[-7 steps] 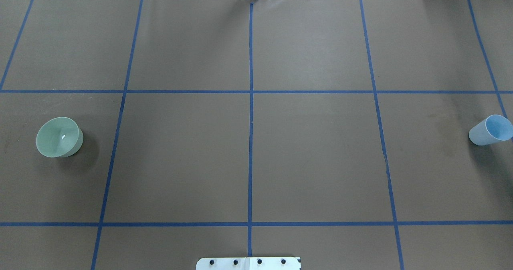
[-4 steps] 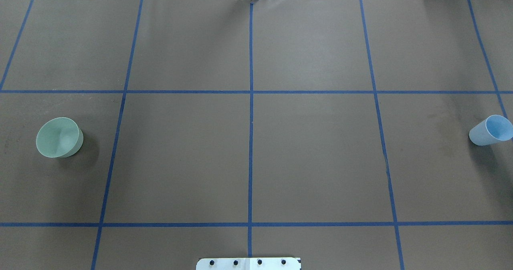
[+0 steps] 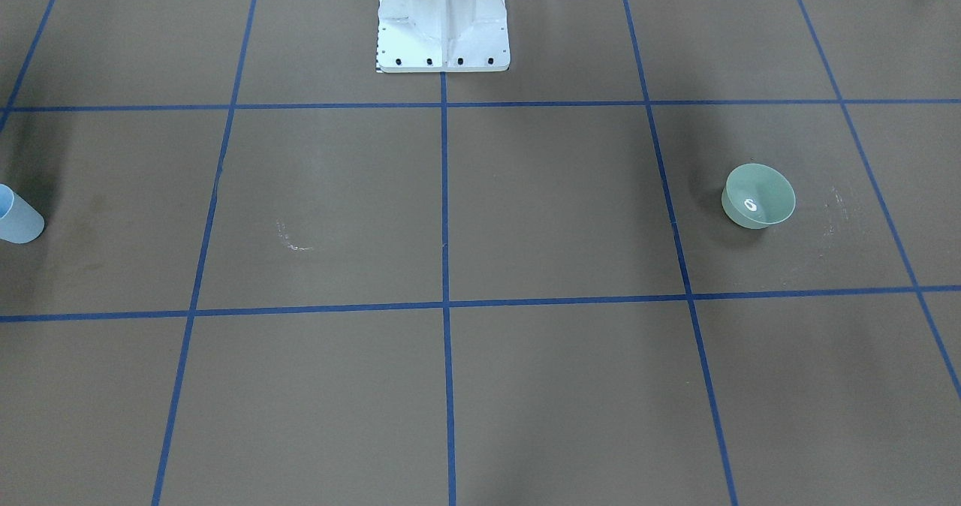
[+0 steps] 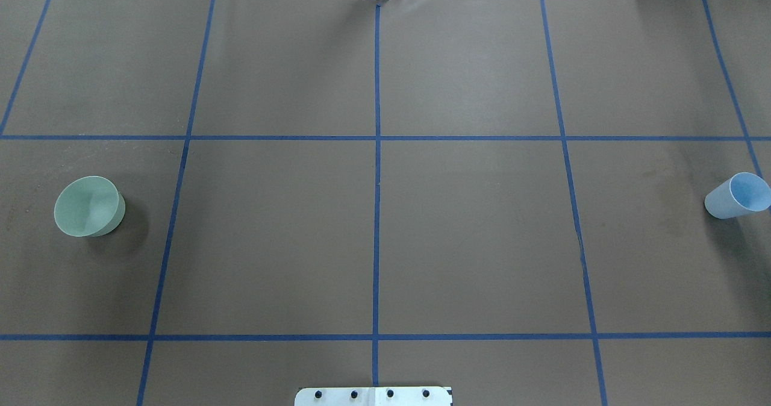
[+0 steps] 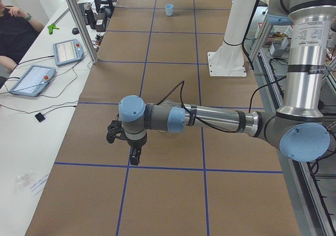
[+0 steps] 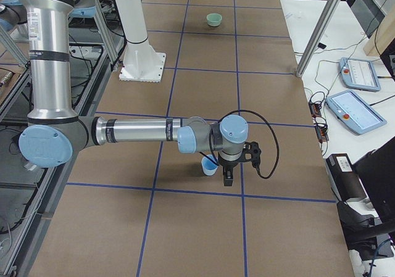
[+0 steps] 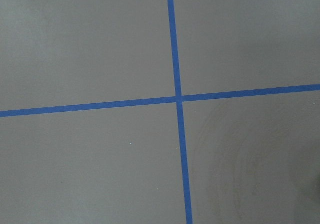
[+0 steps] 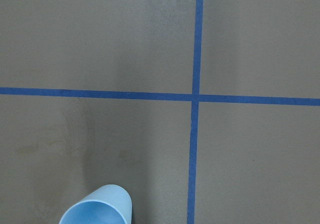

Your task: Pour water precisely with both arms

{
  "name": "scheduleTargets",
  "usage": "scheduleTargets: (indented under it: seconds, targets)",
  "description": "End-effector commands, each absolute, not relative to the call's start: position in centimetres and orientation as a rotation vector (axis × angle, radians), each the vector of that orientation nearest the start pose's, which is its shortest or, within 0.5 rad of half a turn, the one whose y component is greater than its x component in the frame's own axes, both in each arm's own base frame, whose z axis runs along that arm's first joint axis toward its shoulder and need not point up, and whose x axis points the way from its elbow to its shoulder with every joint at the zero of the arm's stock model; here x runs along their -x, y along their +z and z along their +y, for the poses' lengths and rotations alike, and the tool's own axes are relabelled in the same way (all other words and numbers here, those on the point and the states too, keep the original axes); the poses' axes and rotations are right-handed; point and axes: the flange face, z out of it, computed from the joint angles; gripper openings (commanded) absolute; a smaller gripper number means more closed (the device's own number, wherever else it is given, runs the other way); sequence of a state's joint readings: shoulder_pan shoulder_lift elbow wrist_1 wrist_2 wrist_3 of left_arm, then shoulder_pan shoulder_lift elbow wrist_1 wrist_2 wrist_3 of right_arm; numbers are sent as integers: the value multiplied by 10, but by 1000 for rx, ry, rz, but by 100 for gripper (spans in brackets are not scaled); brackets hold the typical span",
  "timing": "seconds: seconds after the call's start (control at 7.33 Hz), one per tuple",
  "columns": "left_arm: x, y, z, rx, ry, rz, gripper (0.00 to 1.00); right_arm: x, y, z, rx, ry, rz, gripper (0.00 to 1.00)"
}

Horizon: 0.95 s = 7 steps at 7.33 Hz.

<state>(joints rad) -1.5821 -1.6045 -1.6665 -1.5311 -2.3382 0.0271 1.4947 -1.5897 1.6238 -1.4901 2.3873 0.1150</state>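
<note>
A pale green bowl [image 4: 89, 206] stands upright at the table's left; in the front view [image 3: 758, 196] a small white glint shows inside it. A light blue cup [image 4: 738, 196] stands upright at the far right edge. No stream of water shows. My left arm [image 5: 210, 118] reaches low over the table and hides the bowl; its gripper [image 5: 135, 157] points down, and I cannot tell whether it is open or shut. My right gripper [image 6: 227, 178] points down just beside the blue cup [image 6: 210, 165]; I cannot tell its state either. The right wrist view shows the cup's rim [image 8: 97, 206] at the bottom.
Blue tape lines [image 4: 377, 153] divide the brown table cover into squares. The white pedestal [image 3: 443, 18] stands at the robot's side. Tablets [image 5: 65, 49] and cables lie on a side bench, where a person [image 5: 13, 31] sits.
A white glint inside the green bowl one second ago no longer shows in the overhead view. The bowl and the cup have not moved.
</note>
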Motion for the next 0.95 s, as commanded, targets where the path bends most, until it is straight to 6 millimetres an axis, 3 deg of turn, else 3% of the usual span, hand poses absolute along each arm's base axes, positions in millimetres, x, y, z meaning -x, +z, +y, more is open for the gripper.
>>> scheduleTargets:
  seconds: [0.0,0.14,0.41,0.82]
  targets:
    - [53,594,-516,-76,32,767,100,-22,632,-487,-11,-4,-883,100]
    - [52,597,-513,-72,34,768,100,-26,627,-488,-13,7,-884,100]
    - [52,604,-512,-61,30,768,100,-40,591,-482,20,51,-866,100]
    - [52,602,-515,-62,31,767,100,-50,599,-474,17,44,-727,100]
